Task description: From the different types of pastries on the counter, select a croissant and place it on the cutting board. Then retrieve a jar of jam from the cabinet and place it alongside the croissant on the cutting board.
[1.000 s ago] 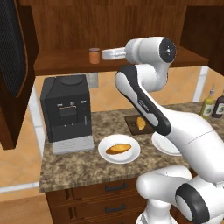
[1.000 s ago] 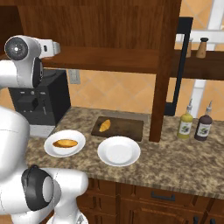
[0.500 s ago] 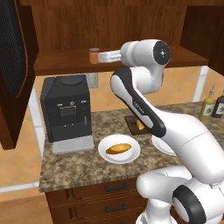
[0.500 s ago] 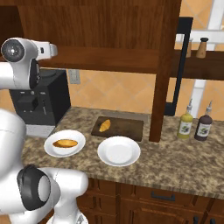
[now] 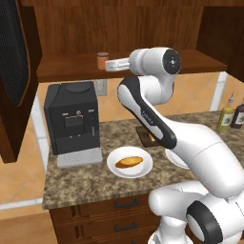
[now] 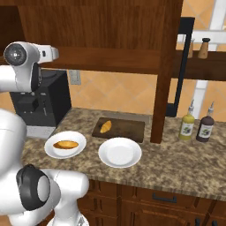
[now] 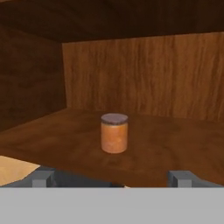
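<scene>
The gripper [image 7: 109, 178] has advanced toward the jar of jam [image 7: 114, 133]; jaws wide open, it should straddle the jar squarely.

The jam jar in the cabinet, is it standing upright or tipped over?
Upright: the jam jar stands on the cabinet shelf with its dark lid on top.

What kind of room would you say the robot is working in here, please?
A home kitchen, apparently: a granite counter carries a coffee machine and a white plate, with a wooden wall cabinet above and drawers below.
</scene>
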Tool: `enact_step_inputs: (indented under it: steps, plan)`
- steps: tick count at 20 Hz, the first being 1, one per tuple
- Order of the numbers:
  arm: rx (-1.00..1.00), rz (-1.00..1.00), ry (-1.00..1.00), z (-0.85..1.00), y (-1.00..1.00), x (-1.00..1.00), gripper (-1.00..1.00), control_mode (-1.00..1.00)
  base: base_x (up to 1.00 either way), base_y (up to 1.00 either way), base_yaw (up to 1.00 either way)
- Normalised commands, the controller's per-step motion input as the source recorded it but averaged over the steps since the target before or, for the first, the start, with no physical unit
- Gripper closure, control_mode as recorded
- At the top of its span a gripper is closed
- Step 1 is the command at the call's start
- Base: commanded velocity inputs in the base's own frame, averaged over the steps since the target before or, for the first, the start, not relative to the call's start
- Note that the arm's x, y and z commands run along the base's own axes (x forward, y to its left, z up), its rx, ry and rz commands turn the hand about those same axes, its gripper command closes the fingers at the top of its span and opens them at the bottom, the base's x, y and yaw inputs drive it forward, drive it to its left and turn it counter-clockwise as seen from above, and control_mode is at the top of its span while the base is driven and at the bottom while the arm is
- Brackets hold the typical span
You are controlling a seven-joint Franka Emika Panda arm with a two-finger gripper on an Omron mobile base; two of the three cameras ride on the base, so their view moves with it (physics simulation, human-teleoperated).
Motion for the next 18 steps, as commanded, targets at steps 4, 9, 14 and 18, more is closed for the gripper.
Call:
enact_step_inputs:
  steps: [4,9,14,18]
  plan:
    - [0.00,0.00,0.00,-0.04,0.00,0.28,-1.00,-1.00,0.00,0.00,0.00]
    - [0.00,0.00,0.00,0.00,0.00,0.19,-1.00,-1.00,0.00,0.00,0.00]
    - [0.00,0.00,0.00,0.00,0.09,0.31,-1.00,-1.00,0.00,0.00,0.00]
    - [0.00,0.00,0.00,0.00,0.01,0.33,-1.00,-1.00,0.00,0.00,0.00]
